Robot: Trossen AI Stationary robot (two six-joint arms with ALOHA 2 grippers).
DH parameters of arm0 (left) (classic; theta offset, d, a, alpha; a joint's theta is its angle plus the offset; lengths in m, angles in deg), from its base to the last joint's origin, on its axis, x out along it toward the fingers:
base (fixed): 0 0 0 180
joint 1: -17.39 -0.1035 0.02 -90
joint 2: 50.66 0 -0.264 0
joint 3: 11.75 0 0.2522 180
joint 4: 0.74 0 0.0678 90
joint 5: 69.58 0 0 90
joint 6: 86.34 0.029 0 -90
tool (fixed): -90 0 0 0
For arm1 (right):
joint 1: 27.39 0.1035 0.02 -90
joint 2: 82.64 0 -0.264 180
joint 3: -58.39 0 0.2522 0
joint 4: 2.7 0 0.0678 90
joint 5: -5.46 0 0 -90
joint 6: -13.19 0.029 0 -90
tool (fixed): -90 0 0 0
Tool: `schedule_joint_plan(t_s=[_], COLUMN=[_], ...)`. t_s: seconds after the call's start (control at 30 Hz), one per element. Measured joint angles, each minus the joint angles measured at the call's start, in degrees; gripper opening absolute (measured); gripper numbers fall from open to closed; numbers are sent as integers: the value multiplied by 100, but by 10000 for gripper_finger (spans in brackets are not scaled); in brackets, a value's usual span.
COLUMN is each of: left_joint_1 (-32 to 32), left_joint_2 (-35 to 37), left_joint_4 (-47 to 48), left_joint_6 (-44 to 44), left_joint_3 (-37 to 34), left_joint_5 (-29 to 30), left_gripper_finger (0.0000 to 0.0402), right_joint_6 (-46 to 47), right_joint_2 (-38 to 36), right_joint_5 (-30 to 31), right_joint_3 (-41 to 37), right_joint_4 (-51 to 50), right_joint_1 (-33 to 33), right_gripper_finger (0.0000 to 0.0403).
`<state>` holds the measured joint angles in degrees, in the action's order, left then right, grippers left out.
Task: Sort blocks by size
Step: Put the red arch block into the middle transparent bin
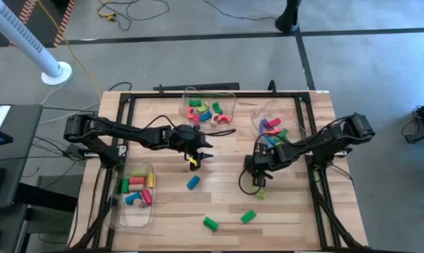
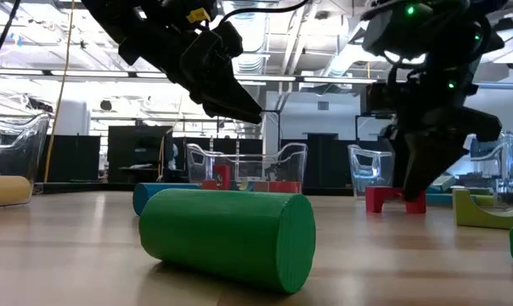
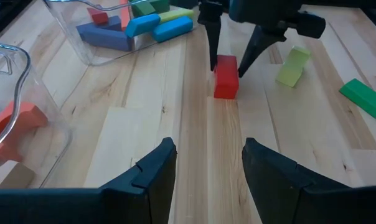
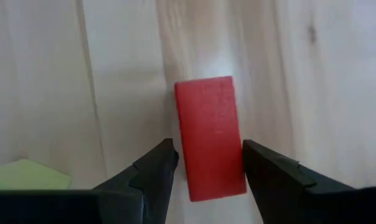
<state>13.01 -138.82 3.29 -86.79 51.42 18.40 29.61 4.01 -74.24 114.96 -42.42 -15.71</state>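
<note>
A red block [image 4: 210, 137] stands on the table between the two fingers of my right gripper [image 4: 206, 167], which points down over it right of the table's middle [image 1: 257, 181] and is open. The left wrist view shows the same block [image 3: 225, 81] with a finger at each upper side. My left gripper [image 1: 200, 152] is open and empty, above the table's middle [image 3: 206, 168]. Loose blocks lie on the table: a blue cylinder [image 1: 193, 183], a green cylinder [image 1: 210, 223], a green block [image 1: 248, 216] and a light green block [image 3: 292, 67] beside the red one. My right gripper has one finger on each long side of the red block [image 4: 182, 155], coming from above and pointing down. The block stands on the table. I cannot tell whether the fingers touch it.
A clear bin [image 1: 229, 95] with several blocks stands at the far middle, a second bin [image 1: 257, 116] at the far right, and a third [image 1: 131, 214] at the near left. A black frame [image 1: 317, 176] runs along the table's sides.
</note>
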Motion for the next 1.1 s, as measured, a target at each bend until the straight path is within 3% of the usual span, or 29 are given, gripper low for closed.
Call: schedule_joint_plan(t_s=[0.23, 0.5, 1.1], left_joint_1=[0, 0, 0], left_joint_2=[0, 0, 0], left_joint_4=[0, 2, -12], left_joint_6=[0, -1, -39], left_joint_3=[0, -2, -1], left_joint_5=[0, 2, 0], left_gripper_finger=[176, 176, 176], right_joint_6=[18, -51, -358], right_joint_2=[227, 223, 221], right_joint_5=[-13, -7, 2], right_joint_3=[-13, -11, 197], right_joint_4=[-7, 190, 901], right_joint_1=[120, 227, 301], right_gripper_finger=[209, 156, 161])
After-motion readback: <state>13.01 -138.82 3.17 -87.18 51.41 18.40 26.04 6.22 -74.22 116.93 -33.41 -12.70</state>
